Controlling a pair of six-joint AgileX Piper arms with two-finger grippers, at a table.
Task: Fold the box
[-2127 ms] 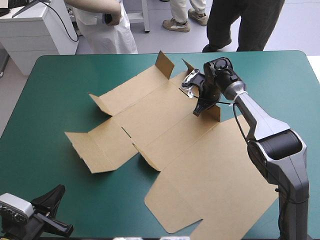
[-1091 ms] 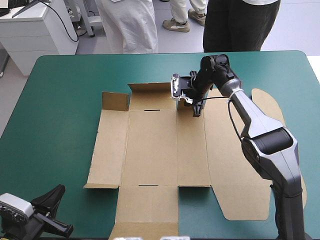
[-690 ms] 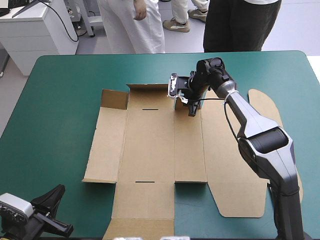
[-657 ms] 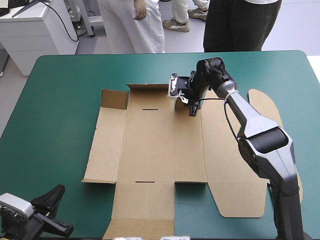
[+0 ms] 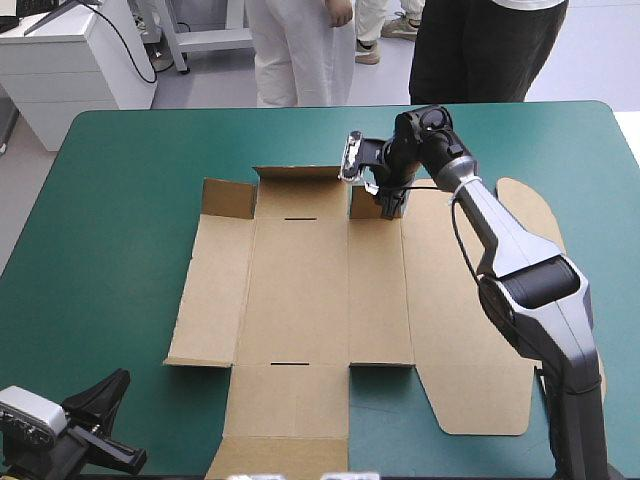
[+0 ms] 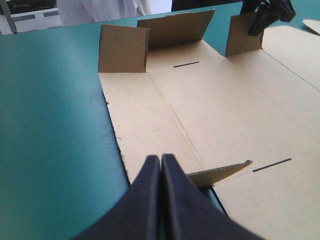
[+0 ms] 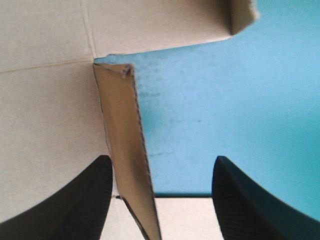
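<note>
Box: flat brown cardboard sheet, likely light, stiff, hinging at creases.
Not held: upright far flap.
Right gripper: black fingers spread astride it.
Left gripper: fingers pressed together.

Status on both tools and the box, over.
Left tool shut, near-left of the box. Right tool open, straddling a raised far flap. Rest mostly flat, other far flaps up.
</note>
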